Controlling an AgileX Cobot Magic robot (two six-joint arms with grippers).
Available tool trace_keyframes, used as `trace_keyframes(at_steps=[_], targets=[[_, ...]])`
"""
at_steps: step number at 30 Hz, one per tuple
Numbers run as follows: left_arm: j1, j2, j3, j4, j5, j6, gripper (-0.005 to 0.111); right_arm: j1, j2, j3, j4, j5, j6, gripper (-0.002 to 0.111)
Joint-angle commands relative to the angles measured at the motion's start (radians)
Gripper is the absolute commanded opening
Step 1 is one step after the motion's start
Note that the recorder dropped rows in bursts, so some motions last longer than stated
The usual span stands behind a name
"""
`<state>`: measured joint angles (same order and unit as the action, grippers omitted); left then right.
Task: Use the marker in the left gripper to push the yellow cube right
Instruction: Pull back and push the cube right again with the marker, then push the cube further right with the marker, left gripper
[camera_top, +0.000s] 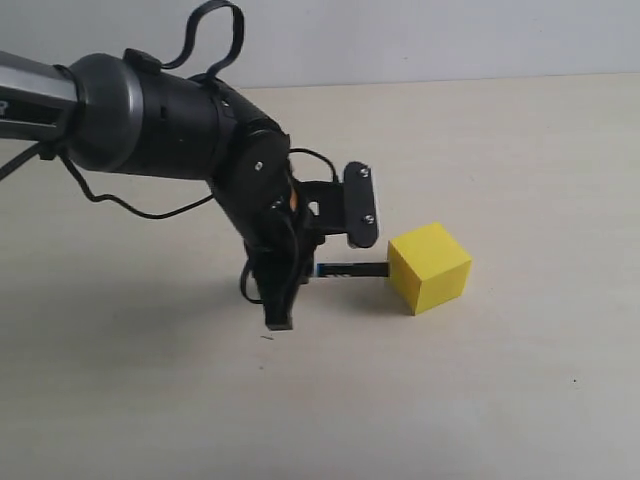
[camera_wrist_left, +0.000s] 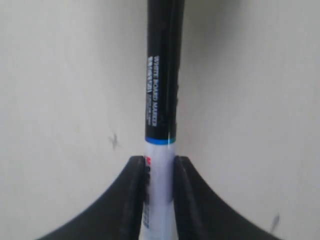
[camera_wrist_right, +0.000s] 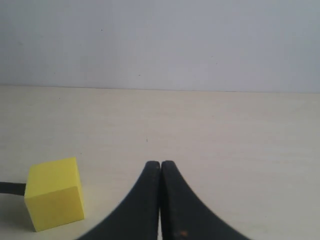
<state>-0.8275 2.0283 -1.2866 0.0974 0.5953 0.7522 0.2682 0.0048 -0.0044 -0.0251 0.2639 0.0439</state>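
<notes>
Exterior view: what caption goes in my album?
Black left gripper holds a white-and-black marker, its tip at a bright yellow cube.

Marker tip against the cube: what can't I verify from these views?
- Exterior view: whether the marker touches the yellow cube; the junction is too small.
- Left wrist view: the top edge cuts off the marker's tip; no cube in frame.
- Right wrist view: the cube hides the tip; the frame edge crops the rest.

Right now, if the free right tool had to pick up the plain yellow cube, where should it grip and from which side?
Best come from above and close on the plain yellow cube across its near and far flat sides; they are parallel and clear. Its left side is blocked by the black-capped white marker.
</notes>
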Motion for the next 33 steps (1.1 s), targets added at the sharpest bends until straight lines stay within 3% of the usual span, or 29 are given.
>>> trace_keyframes(at_steps=[1, 10, 15, 20, 25, 33], targets=[[-0.051, 0.052, -0.079, -0.026, -0.039, -0.028, 0.0, -0.006, -0.005, 0.004, 0.001, -0.01, -0.005, 0.0], [-0.021, 0.074, -0.11, -0.022, 0.186, -0.034, 0.0, -0.006, -0.005, 0.004, 0.001, -0.01, -0.005, 0.0], [-0.021, 0.074, -0.11, -0.022, 0.121, -0.032, 0.0, -0.006, -0.005, 0.004, 0.001, -0.01, -0.005, 0.0], [-0.072, 0.082, -0.117, -0.033, -0.036, -0.032, 0.0, -0.006, -0.005, 0.004, 0.001, -0.01, -0.005, 0.0], [-0.092, 0.097, -0.158, -0.028, 0.015, -0.04, 0.0, -0.006, -0.005, 0.004, 0.001, -0.01, -0.005, 0.0], [-0.06, 0.101, -0.158, -0.025, 0.085, -0.081, 0.0, -0.006, -0.005, 0.004, 0.001, -0.004, -0.005, 0.0]])
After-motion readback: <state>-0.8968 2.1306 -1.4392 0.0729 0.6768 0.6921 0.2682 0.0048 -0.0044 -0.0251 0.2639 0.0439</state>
